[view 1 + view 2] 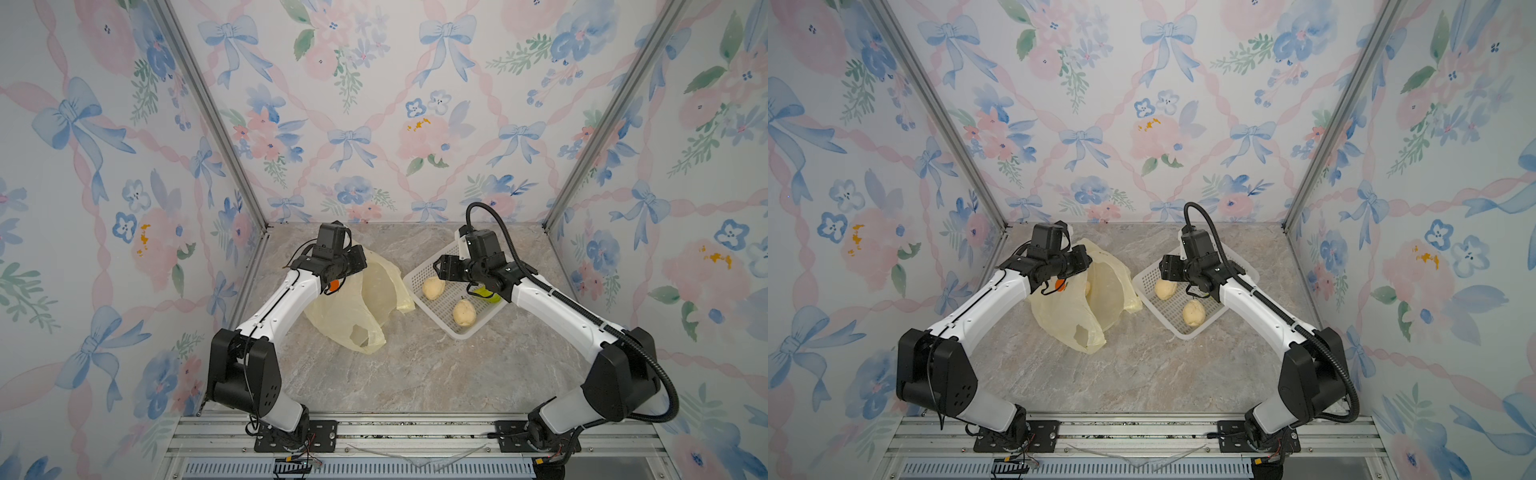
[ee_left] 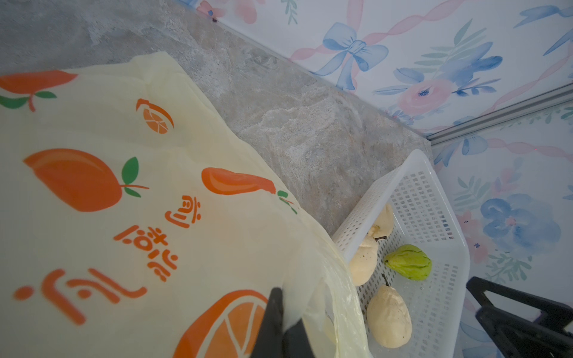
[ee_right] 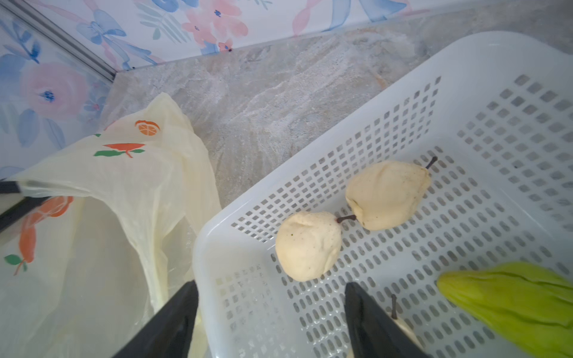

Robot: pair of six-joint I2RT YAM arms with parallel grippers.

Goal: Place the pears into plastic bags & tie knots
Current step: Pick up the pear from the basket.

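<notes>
The pale-yellow plastic bag [image 1: 361, 309] [image 1: 1073, 309] with orange fruit prints lies left of centre, its mouth held up. My left gripper [image 2: 280, 310] [image 1: 356, 261] is shut on the bag's [image 2: 124, 186] rim. Three cream pears [image 2: 389, 316] [image 2: 364, 262] [image 2: 384, 217] and a green pear [image 2: 409, 262] lie in the white basket. My right gripper [image 3: 270, 285] [image 1: 439, 266] hangs open over the basket's corner nearest the bag [image 3: 93, 217], close to one cream pear [image 3: 308, 245], with nothing between its fingers. Both top views show two cream pears [image 1: 433, 288] [image 1: 464, 312]; the arm partly hides the green pear [image 1: 488, 296].
The white perforated basket [image 1: 455, 333] [image 3: 341, 139] sits right of centre, close to the back right corner post. Floral walls close in the marble table [image 1: 415, 374] on three sides. The arm bases stand on the metal rail [image 1: 415, 432] at the front edge.
</notes>
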